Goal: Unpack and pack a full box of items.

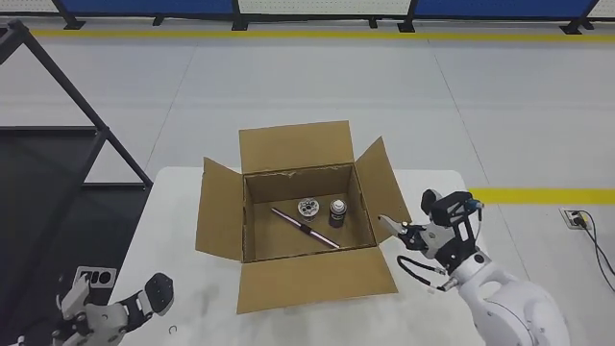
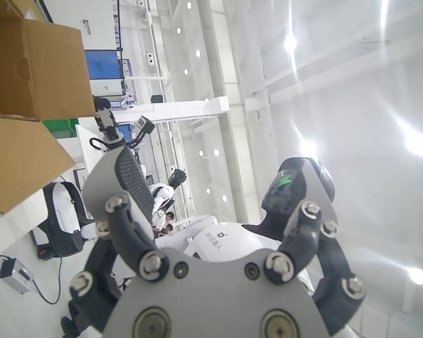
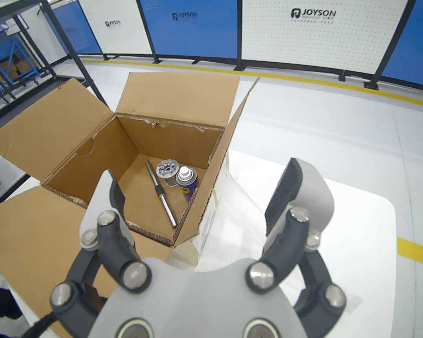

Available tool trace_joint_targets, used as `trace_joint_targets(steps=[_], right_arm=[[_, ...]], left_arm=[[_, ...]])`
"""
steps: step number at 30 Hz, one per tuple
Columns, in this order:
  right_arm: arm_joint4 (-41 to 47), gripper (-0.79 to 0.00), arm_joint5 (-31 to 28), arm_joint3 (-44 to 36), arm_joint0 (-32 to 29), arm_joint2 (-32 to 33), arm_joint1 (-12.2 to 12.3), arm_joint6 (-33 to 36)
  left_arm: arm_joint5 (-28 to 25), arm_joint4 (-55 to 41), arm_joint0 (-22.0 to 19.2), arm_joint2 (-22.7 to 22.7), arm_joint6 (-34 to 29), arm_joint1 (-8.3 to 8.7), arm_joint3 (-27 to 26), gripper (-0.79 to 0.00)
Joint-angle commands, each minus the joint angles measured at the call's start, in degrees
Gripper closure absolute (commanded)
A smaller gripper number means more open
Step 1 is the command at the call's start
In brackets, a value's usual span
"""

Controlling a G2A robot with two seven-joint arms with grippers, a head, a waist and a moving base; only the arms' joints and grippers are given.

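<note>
**Open brown cardboard box (image 1: 312, 279), nothing held**

It is sitting flaps-out on the white table (image 1: 178, 240). Right gripper (image 3: 201, 174), right of it, and left gripper (image 2: 211, 163), near-left, are gaping wide. Inside are resting a steel rod (image 3: 161, 193), dark spray can (image 3: 187, 179) (base hidden) and silver round part (image 3: 167, 171).

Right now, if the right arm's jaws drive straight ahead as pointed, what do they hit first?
Probably the box's right flap, standing just ahead of the open jaws. Depth is unclear; if they clear its edge, the spray can inside the box comes next.
</note>
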Motion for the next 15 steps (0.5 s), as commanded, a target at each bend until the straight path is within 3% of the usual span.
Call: trace_joint_targets(steps=[1, 2, 3, 4, 6, 7, 15], right_arm=[[1.5, -0.785, -0.1, 0.4, 0.3, 0.2, 0.1, 2.0], [1.8, -0.785, 0.3, 0.6, 0.7, 0.4, 0.2, 3.3], [2.4, -0.517, 0.6, 0.8, 1.0, 0.4, 0.3, 4.3], [2.9, -0.348, 1.4, 1.2, 1.5, 0.4, 0.4, 5.9], [3.2, -0.068, 2.6, 1.4, 2.1, 0.0, 0.4, 7.1], [3.3, 0.000, 3.2, 1.6, 2.4, -0.2, 0.5, 7.8], [3.4, 0.000, 4.7, 1.3, 3.2, -0.7, 1.0, 11.4]], left_arm=[[-0.2, 0.1, 0.0, 0.1, 0.2, -0.02, 0.0, -0.785], [-0.4, 0.0, -0.1, 0.1, 0.4, -0.04, 0.1, -0.785], [-0.6, 0.1, -0.2, 0.2, 0.5, -0.05, 0.1, -0.785], [-0.7, 0.1, -0.2, 0.3, 0.5, -0.06, 0.1, -0.785], [-0.9, 0.1, -0.4, 0.3, 0.7, -0.07, 0.1, -0.785], [-1.0, 0.1, -0.5, 0.3, 0.8, -0.08, 0.1, -0.785], [-1.5, -1.1, -1.6, 0.1, 2.7, -0.19, 1.0, -0.785]])
